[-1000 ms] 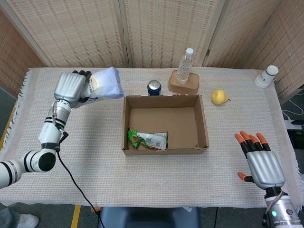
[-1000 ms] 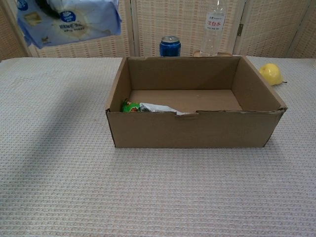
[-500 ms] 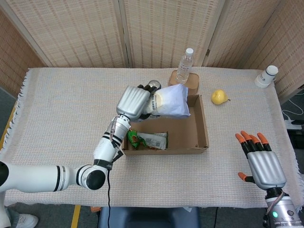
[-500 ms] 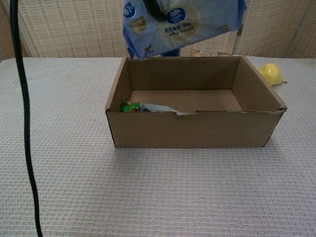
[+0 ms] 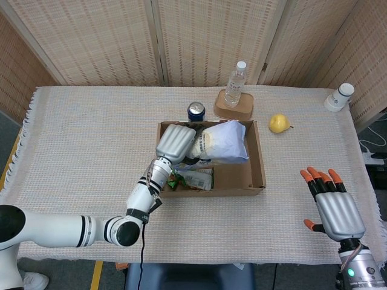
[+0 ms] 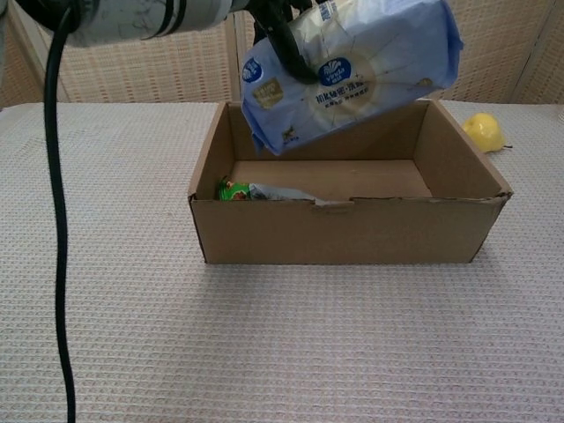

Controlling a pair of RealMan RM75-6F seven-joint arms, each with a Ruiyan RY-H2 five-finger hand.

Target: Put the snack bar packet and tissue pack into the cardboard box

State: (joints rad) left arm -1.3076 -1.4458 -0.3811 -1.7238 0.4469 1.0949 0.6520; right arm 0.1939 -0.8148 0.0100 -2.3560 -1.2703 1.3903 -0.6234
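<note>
Since half a second ago the left hand has come lower and a little toward the frame's right, so the tissue pack it grasps has dropped from above the back wall to hang over the open middle of the cardboard box. In the chest view the pack tilts, its lower corner dipping to about the level of the rim. It seems to be held high and slanted so it clears the walls before being let go, and it has not yet touched the floor of the box.

The snack bar packet already lies inside, at the lower left of the box interior — one half of the task looks done. The right hand rests at the lower right of the head view, fingers spread and holding nothing, well clear of the work.

Counted: one box, one tissue pack, one snack packet. Also one blue can at center behind the box, one water bottle on its wooden coaster, one yellow fruit, and one small white bottle at upper right.
</note>
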